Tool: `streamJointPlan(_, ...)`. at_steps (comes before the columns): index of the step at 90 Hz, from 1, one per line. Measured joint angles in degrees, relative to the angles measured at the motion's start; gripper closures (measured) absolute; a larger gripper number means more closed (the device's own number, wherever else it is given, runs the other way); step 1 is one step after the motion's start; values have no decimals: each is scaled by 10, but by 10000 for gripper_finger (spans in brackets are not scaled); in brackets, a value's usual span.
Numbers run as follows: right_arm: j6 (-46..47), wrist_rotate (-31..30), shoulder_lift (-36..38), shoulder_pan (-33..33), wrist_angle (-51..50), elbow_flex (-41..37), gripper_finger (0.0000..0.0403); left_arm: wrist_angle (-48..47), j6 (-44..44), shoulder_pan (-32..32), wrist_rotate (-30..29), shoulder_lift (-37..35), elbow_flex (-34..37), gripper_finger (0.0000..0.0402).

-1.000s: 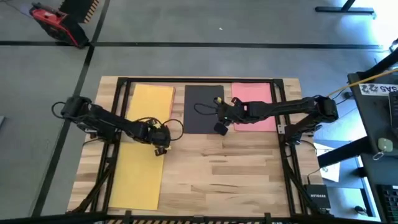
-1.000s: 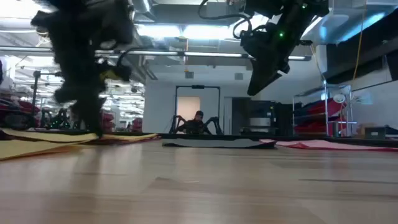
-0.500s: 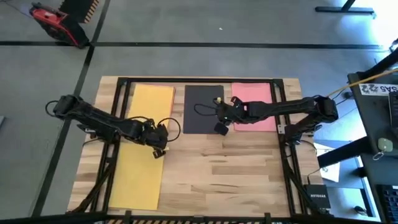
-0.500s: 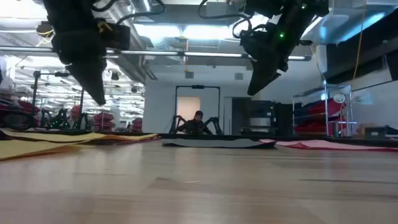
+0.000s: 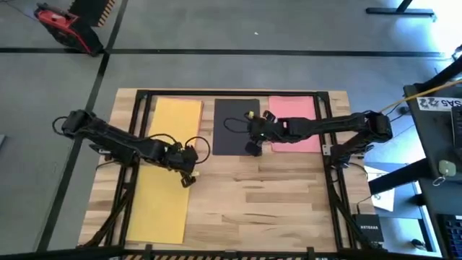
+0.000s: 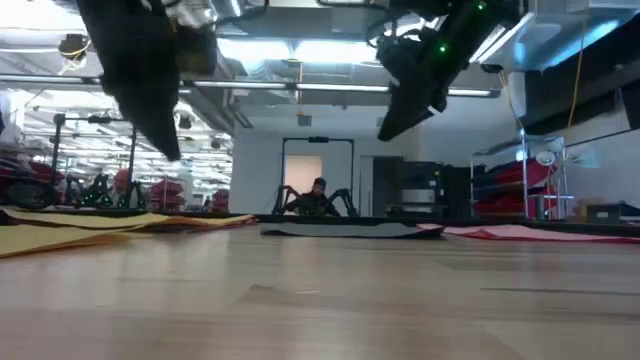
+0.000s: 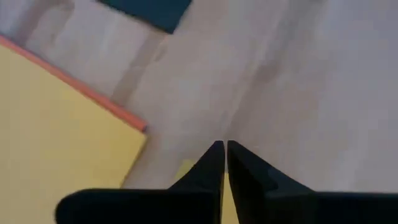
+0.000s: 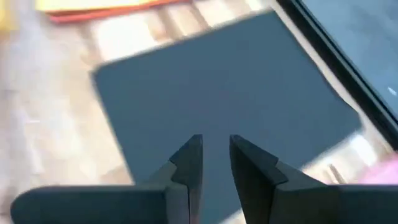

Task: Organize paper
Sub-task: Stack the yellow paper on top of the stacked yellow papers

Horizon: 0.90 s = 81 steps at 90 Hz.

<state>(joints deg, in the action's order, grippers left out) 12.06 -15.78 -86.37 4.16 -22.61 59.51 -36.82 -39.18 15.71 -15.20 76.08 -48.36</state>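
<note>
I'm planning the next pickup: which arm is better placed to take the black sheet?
Right. The right gripper hangs over the black sheet; the left gripper is over the yellow sheet.

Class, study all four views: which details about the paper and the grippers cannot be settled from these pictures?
- Orange sheet: only an edge shows under the yellow sheet.
- Black sheet: blurred in the right wrist view.

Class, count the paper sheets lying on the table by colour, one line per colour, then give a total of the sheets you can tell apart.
Yellow sheets: 2
Black sheet: 1
Pink sheet: 1
Orange sheet: 1, only an edge showing under a yellow sheet
Total: 5
</note>
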Motion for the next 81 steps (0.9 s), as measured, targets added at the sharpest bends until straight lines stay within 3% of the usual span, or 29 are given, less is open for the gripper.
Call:
streamJointPlan(9, -8, 24, 0, 0, 31, 0, 333, -53, -42, 9, 0, -3, 1, 401)
streamJointPlan(23, -6, 13, 0, 0, 59, 0, 333, -112, -117, -2, -6, 5, 52, 401)
streamJointPlan(33, -5, 8, -3, 0, 84, 0, 333, -83, -127, -24, -21, 6, 104, 401)
streamJointPlan(53, 13, 28, -14, -1, 112, 0, 333, 88, -73, -61, -10, 3, 190, 402)
streamJointPlan(81, 27, 34, -14, -1, 121, 0, 333, 129, -52, -61, -8, 3, 207, 402)
